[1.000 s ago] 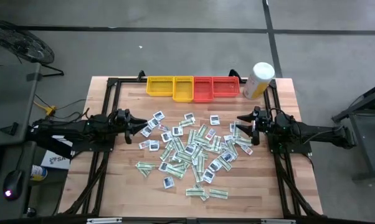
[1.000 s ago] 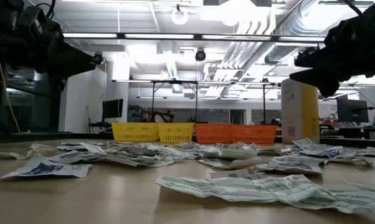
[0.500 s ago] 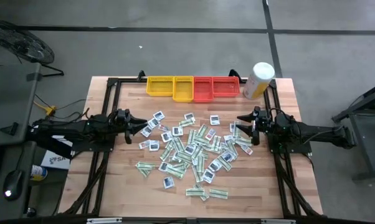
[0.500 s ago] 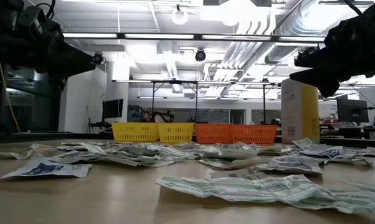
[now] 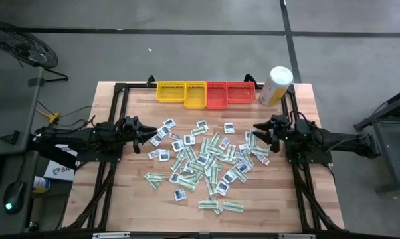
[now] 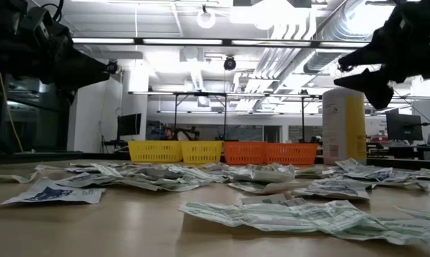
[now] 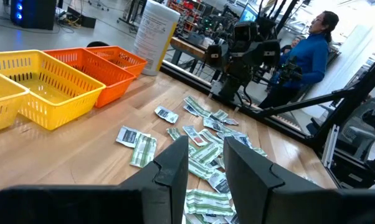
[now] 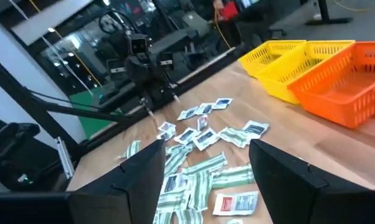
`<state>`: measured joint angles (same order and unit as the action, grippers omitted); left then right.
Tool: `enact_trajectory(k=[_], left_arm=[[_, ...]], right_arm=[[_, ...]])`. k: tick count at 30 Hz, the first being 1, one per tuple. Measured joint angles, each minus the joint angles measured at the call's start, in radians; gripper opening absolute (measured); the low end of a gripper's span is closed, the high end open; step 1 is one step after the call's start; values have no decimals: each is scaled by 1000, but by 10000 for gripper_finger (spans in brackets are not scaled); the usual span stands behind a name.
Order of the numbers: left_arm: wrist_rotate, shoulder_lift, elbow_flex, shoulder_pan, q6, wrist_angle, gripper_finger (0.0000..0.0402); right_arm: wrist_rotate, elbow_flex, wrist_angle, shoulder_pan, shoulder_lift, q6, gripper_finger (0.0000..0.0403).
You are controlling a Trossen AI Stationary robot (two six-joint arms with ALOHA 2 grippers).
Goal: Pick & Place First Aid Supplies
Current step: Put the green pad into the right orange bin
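Note:
The first aid supplies [image 5: 206, 159] lie flat on the wooden table in a loose heap between the two arms: narrow white-and-green strips and small white squares with dark centres. They also show in the low view [image 6: 286, 210] and in both wrist views [image 7: 203, 127] [image 8: 200, 140]. My left gripper [image 5: 155, 134] [image 7: 206, 152] hovers level at the heap's left side, open, with nothing between its fingers. My right gripper [image 5: 256, 131] [image 8: 206, 158] hovers at the heap's right side, open wide and empty. Both hang well above the tabletop in the low view.
Two yellow trays [image 5: 180, 93] and two red trays [image 5: 230, 93] stand in a row at the table's far edge. A tall white-and-yellow canister [image 5: 276, 85] stands at the far right corner. A person in blue [image 7: 309, 53] stands beyond the table's right side.
My right gripper has rolled about the line it points along, so its two fingers now show spread apart in the low view. It stays open. The supplies lie as before.

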<state>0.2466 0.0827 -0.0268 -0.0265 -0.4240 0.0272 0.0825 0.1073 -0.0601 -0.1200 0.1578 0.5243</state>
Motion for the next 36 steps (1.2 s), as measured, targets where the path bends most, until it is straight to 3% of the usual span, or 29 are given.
enact_trajectory(k=[10, 20, 26, 32, 36], left_arm=[[0, 0, 0, 0, 0, 0, 101], [0, 0, 0, 0, 0, 0, 101], [0, 0, 0, 0, 0, 0, 101], [0, 0, 0, 0, 0, 0, 101], [0, 0, 0, 0, 0, 0, 101]], right_arm=[[124, 334, -393, -12, 266, 95, 226], [-93, 653, -688, -140, 615, -116, 226], [-126, 796, -851, -217, 812, -283, 226], [-129, 867, -965, -294, 966, -369, 226], [-194, 861, -991, -366, 1037, -401, 226]])
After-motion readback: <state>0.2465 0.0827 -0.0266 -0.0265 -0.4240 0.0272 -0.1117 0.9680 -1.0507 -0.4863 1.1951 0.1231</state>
